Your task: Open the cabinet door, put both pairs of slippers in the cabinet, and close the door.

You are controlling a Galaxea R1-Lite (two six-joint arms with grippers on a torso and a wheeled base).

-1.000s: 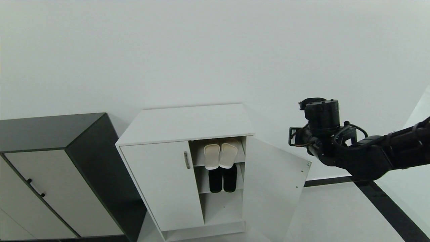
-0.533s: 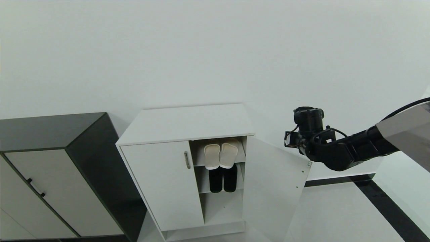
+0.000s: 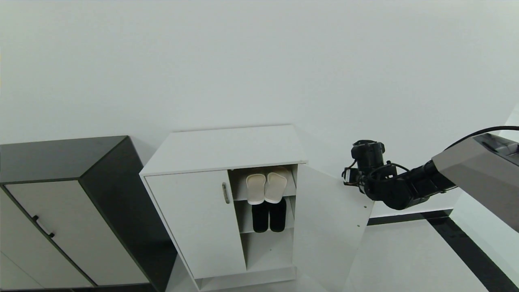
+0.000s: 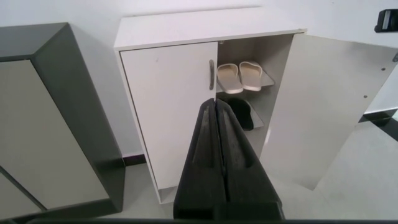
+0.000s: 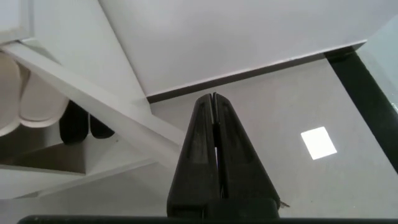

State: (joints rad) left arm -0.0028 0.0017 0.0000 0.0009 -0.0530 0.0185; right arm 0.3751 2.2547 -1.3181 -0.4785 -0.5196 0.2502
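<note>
Both slipper pairs sit in the white cabinet (image 3: 223, 148), whose right door (image 3: 328, 227) hangs open.
White slippers (image 3: 265, 187) rest inside, with black slippers (image 3: 268, 217) directly below them. The right end effector (image 5: 215, 98), closed together and holding nothing, is just beside the door's outer top corner, likely placed to push it closed. The left end effector (image 4: 216, 102), also closed on nothing, faces the cabinet front. The room has a pale floor (image 3: 405, 259), a plain white wall (image 3: 259, 61) and a dark cabinet (image 3: 61, 156) alongside.

We see a white cabinet (image 3: 223, 148), cream slippers (image 3: 265, 187) and black slippers (image 3: 269, 217). The other cabinet (image 3: 61, 158) is black with a pale door (image 3: 77, 239) and black handle (image 3: 43, 226).
</note>
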